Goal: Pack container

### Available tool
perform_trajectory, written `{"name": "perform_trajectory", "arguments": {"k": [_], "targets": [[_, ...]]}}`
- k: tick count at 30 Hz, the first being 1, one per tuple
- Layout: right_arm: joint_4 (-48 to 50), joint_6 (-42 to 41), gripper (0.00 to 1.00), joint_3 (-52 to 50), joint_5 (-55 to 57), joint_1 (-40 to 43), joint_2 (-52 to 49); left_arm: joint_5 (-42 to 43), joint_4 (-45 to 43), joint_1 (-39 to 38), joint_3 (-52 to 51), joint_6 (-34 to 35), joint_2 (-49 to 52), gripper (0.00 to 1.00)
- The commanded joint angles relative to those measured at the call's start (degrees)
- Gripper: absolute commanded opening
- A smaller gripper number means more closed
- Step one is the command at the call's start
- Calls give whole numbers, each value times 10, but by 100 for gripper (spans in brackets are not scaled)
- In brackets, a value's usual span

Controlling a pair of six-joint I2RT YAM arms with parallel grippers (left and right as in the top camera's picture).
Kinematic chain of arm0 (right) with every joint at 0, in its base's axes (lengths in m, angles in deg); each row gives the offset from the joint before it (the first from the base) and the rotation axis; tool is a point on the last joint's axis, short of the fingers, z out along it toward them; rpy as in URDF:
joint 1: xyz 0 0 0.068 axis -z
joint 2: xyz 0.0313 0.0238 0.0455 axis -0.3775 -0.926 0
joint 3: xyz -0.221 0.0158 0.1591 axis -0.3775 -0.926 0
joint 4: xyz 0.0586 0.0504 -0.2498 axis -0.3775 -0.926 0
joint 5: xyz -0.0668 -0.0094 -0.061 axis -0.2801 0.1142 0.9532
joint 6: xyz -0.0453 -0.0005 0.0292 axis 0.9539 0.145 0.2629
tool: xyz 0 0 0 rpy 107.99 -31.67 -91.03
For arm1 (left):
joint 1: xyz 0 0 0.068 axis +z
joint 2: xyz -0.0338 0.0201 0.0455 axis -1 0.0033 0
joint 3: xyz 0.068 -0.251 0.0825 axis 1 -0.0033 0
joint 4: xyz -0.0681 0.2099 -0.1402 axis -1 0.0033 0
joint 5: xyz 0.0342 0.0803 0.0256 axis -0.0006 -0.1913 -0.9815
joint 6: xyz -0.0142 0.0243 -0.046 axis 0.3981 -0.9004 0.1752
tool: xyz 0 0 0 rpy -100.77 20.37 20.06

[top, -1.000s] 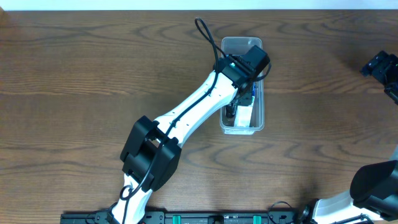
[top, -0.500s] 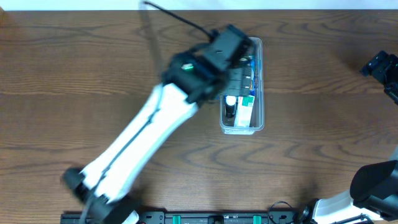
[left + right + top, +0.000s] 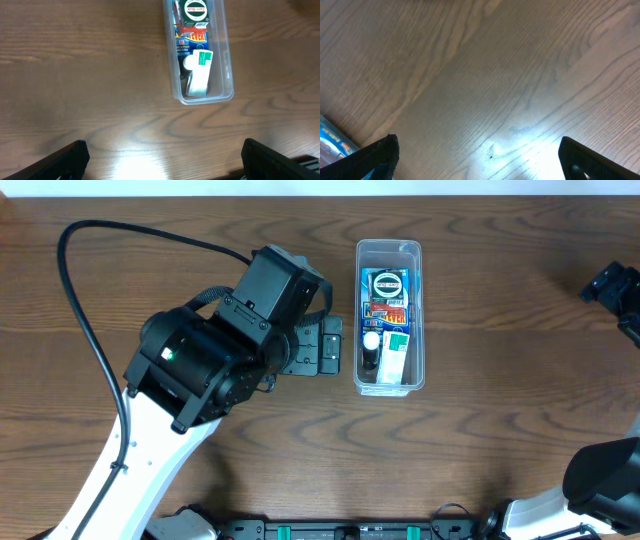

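The clear container lay lengthwise on the desk, toward its far edge, holding a blue carded pack, a white-capped bottle and a green-and-white box; the left hand hovered just beside its left wall, released, empty; the right hand, likewise spread, hung well apart; a further item would need a straight descent between the rims; bare desk surrounded it.

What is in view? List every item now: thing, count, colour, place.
container: 1, clear, upper centre of the table
carded pack: 1, blue and red, far half of the container
small box: 1, white and green, near half of the container
bottle: 1, white cap, beside the small box
table: 1, brown wood
cable: 1, black, upper left
left gripper: 1, black, open, left of the container
right gripper: 1, black, open, over bare table
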Motion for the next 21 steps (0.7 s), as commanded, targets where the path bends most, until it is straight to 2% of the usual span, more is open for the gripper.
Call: {"name": "perform_trajectory", "arguments": {"k": [1,8,15,21], "targets": [[1,-6,99,-1,2,3,-3,-7,19,0,6,-5,-4,98],[1,-6,99,-1,2,3,-3,-7,40,0,6,-6,-4,98],[1,-6,99,-1,2,3,-3,-9,35,-13,-27,-147,-5,98],[1,-6,99,-1,2,3,-3,-9,-67,-16,-141,-199,-55,98]]}}
